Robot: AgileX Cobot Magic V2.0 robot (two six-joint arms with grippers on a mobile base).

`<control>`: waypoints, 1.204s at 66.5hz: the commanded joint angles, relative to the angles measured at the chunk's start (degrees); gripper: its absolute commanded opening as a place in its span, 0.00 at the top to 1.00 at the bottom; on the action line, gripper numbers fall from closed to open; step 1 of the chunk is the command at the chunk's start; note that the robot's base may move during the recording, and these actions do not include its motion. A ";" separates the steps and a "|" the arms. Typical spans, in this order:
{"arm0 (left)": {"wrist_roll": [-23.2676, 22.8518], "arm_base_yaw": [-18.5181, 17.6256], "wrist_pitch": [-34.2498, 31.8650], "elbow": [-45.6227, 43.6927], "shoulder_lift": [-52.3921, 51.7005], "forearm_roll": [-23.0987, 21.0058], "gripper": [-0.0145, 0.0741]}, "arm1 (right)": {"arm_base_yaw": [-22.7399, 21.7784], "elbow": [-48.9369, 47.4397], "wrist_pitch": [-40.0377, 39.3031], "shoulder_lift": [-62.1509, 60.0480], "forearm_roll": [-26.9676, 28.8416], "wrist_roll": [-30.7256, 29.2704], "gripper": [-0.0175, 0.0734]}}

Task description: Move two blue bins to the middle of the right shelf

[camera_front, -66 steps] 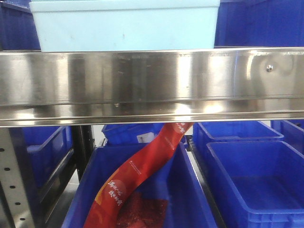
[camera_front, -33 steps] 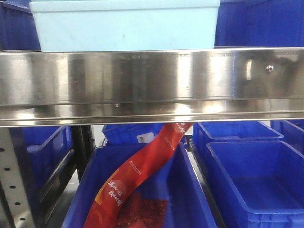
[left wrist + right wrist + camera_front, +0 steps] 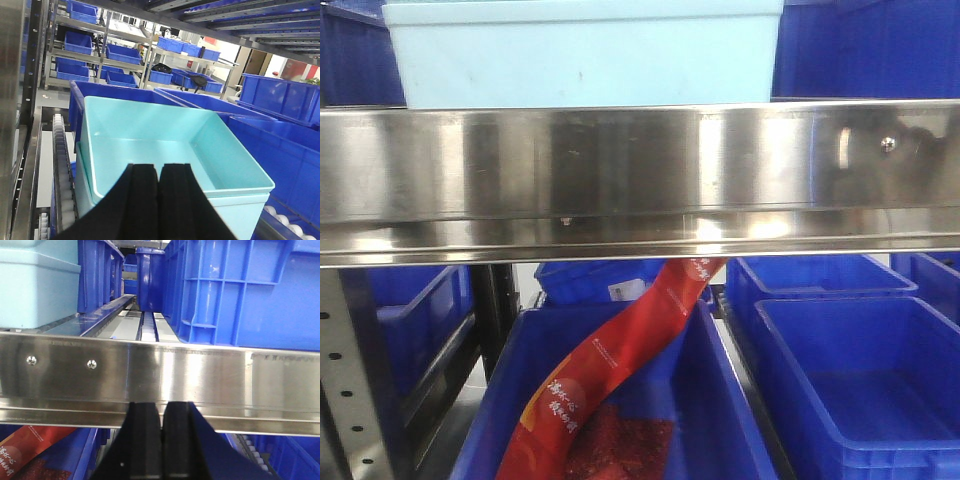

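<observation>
A wide stainless steel shelf rail (image 3: 640, 180) spans the front view from edge to edge, with a light teal bin (image 3: 582, 52) sitting on the level above it and dark blue bins (image 3: 865, 45) beside that, toward the right. Below the rail, an open blue bin (image 3: 860, 385) sits empty at lower right, just beside a second blue bin (image 3: 720, 400) that holds a long red packet (image 3: 610, 365) leaning up and out toward the rail.

In the left wrist view, two nested teal bins (image 3: 165, 145) lie directly ahead of the left gripper (image 3: 159, 195), flanked by blue bins on a roller track (image 3: 61, 165); more racks of blue bins stand well apart in the background. The left jaws are pressed together with nothing between them.

The right gripper (image 3: 161, 440) faces the same steel rail, blue bins (image 3: 250, 290) standing on the shelf above it at right. Its jaws are likewise closed and empty.
</observation>
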 commanded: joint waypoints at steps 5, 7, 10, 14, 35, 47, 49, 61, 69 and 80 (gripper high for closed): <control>-0.23 -0.38 -1.16 0.09 -0.22 -0.12 0.96 | -0.22 0.00 -0.70 -0.17 0.14 0.24 0.99; -0.23 -0.38 -1.16 0.09 -0.22 -0.12 0.96 | -0.22 0.00 -0.70 -0.17 0.14 0.24 0.99; -0.23 -0.38 -1.16 0.09 -0.22 -0.12 0.96 | -0.22 0.00 -0.70 -0.17 0.14 0.24 0.99; -0.23 -0.38 -1.16 0.09 -0.22 -0.12 0.96 | -0.22 0.00 -0.85 -0.17 0.14 0.24 0.99; 9.54 9.86 -10.05 11.59 -5.61 -1.42 0.96 | -0.22 0.00 -0.85 -0.17 0.14 0.24 0.99; 12.19 13.90 -19.09 29.06 -14.19 -1.42 0.96 | -0.22 0.00 -0.85 -0.17 0.14 0.24 0.99; 12.19 14.14 -19.07 31.21 -15.58 -1.42 0.96 | -0.22 0.00 -0.85 -0.17 0.14 0.24 0.99; 12.19 14.13 -16.95 41.44 -26.20 -1.17 0.96 | -0.22 0.00 -0.85 -0.17 0.14 0.24 0.99; 12.19 14.13 -16.95 45.45 -32.89 -1.17 0.96 | -0.22 0.00 -0.85 -0.17 0.14 0.24 0.99; 12.19 15.87 -12.83 46.51 -39.43 -1.99 0.96 | -0.22 0.00 -0.85 -0.17 0.14 0.24 0.99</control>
